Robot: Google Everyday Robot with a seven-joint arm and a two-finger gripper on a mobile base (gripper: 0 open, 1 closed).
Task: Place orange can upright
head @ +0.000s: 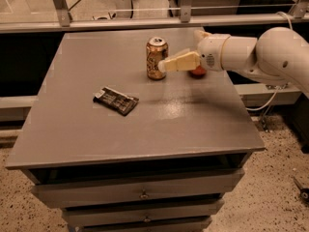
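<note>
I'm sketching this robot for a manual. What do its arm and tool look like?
The arm is glossy white, built of thick rounded segments, with a thin dark seam near the wrist and a small patch of dark dots there. The tool, next to the orange can, is pale cream-yellow and tapers toward its tip. A thin white cable shows behind the arm.
</note>
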